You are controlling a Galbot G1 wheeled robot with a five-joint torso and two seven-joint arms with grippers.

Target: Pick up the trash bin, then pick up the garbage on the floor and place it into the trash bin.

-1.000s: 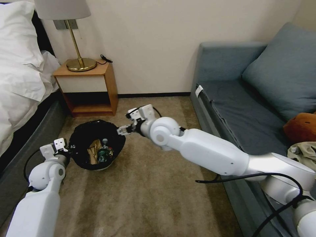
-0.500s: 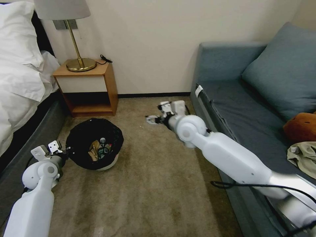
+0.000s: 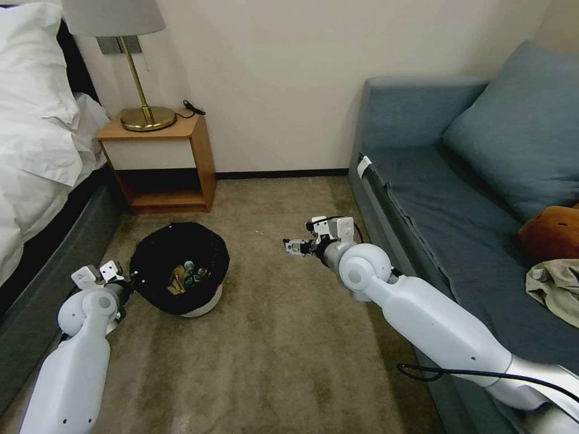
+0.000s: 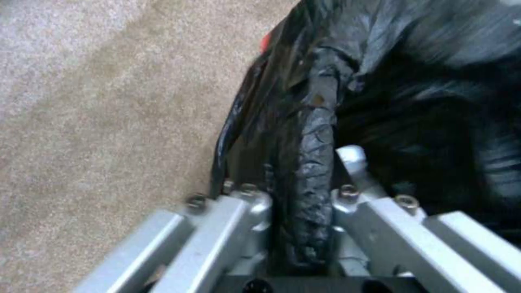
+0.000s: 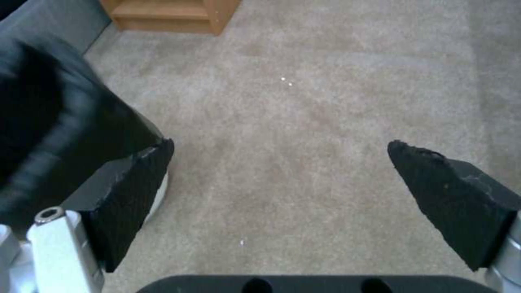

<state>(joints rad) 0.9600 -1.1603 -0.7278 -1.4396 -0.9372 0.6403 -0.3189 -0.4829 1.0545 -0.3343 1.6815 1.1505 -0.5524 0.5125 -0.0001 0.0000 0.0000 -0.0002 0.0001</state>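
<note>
Here's the bin (image 3: 181, 274), a small round white one with a black bag folded over its rim, on the carpet (image 3: 271, 361) between the bed (image 3: 36, 181) and the sofa (image 3: 434, 199), a little in front of the wooden nightstand (image 3: 160, 160). Down inside the bag there's rubbish (image 3: 188, 278): a tan crumpled piece of paper and a small bottle with a green label sit side by side, and a bit of red peeks out next to them.

The left gripper (image 3: 123, 278) is right at the bin's near-left edge, and the left wrist camera makes it plain: the bag-covered rim (image 4: 312, 162) runs straight down between the two metal fingers (image 4: 239, 207), which are clamped narrow onto it. So the left one has the bin by the rim. The bin's white base is at the carpet; whether it is resting there or just lifted, I cannot tell.

Over to the right gripper (image 3: 294, 246): it hangs low above bare carpet, well apart from the bin and close to the front of the sofa, pointing toward the bin. Its black pads (image 5: 130, 191) are spread wide with nothing between them, just carpet below. From that wrist camera the bin's black side shows beside one pad.

On the sofa seat lie a brown plush toy (image 3: 552, 232) and a beige jacket (image 3: 558, 289)
</note>
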